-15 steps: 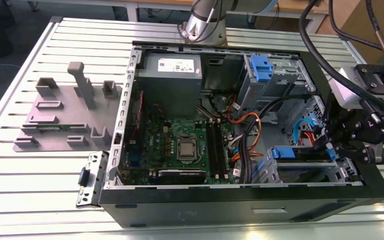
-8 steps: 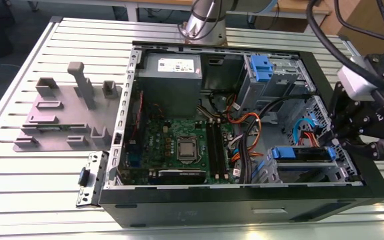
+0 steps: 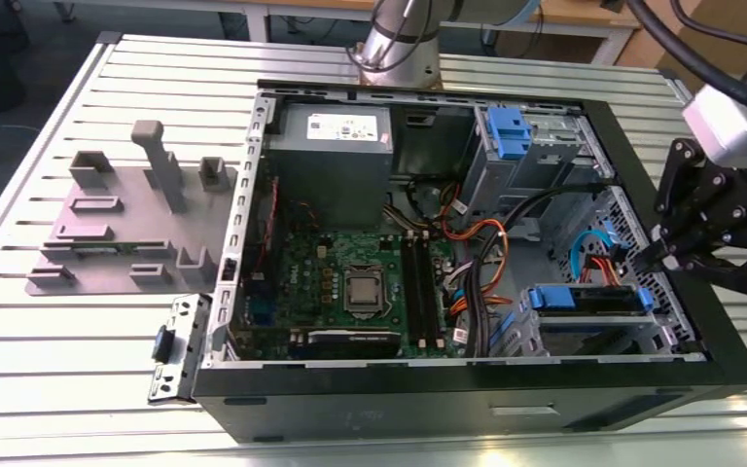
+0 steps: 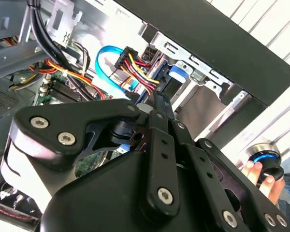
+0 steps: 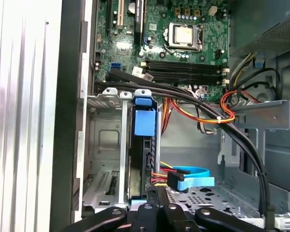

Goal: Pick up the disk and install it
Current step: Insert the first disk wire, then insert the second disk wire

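Note:
The disk (image 3: 587, 298) stands on edge in the metal drive cage at the case's front corner, on the exterior view's right. Its blue bracket (image 5: 145, 121) faces out of the cage, and the drive body below it looks dark. My gripper (image 3: 642, 261) hangs just over the case's right wall, beside the disk. The black fingers are shut with nothing between them. In both wrist views the gripper (image 5: 157, 191) tip sits close to the disk's cable end, by the blue data cable (image 5: 193, 176) and the red-and-yellow power plug (image 4: 130, 60). Touching or not, I cannot tell.
The open computer case (image 3: 478, 389) lies on a slatted metal table (image 3: 36, 379). A second blue bracket (image 3: 510, 131) sits in the upper bay. A grey stand with posts (image 3: 127, 224) stands to the case's left. A person's hand (image 4: 261, 174) holds a blue-ringed knob.

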Motion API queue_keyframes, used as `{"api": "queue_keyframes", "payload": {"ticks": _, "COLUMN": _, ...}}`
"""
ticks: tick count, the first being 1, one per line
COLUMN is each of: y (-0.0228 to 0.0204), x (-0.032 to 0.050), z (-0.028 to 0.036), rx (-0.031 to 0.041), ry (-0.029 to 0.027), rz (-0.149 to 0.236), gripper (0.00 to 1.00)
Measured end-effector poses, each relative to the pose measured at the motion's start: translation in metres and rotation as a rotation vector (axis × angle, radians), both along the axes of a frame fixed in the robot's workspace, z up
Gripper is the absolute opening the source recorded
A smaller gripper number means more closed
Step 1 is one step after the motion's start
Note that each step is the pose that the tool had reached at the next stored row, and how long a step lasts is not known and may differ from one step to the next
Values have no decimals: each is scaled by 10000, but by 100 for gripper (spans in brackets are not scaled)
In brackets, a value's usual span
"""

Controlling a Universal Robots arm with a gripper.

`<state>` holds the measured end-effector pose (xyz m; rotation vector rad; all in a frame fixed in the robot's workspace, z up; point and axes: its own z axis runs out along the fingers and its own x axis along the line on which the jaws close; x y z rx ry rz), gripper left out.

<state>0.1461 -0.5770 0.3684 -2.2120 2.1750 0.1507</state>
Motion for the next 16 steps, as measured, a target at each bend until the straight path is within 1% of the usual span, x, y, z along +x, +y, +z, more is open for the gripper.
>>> {"api": "queue_keyframes", "payload": {"ticks": 5, "y": 0, "x": 0, "z": 57, "rx": 3, "ry": 0, "rz": 0, "gripper": 10}}
{"api": "queue_keyframes", "payload": {"ticks": 16, "y": 0, "x": 0, "z": 63, "rx": 1, "ry": 0, "rz": 0, "gripper": 10}}
